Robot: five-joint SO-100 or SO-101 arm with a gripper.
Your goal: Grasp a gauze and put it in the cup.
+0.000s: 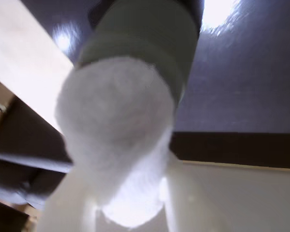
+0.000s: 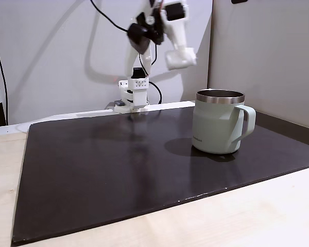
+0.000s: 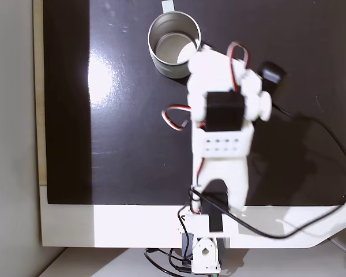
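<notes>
In the wrist view a fluffy white gauze (image 1: 116, 111) sits close to the lens, and my gripper (image 1: 130, 198) is shut on it between two white fingers (image 1: 63, 208). Right behind the gauze is the sage-green cup (image 1: 150, 34). In a fixed view from the side the cup (image 2: 219, 123) stands upright on the black mat, handle to the right. My gripper (image 2: 181, 58) hangs high above and to the left of it. Seen from above, the open cup (image 3: 161, 62) shows its steel inside, and my gripper (image 3: 203, 56) hovers at its lower right rim.
A black mat (image 2: 103, 175) covers most of the pale wooden table (image 2: 257, 216). The arm's base (image 2: 134, 95) stands at the mat's far edge with black cables (image 3: 328, 150) trailing beside it. Walls stand close behind and to the right.
</notes>
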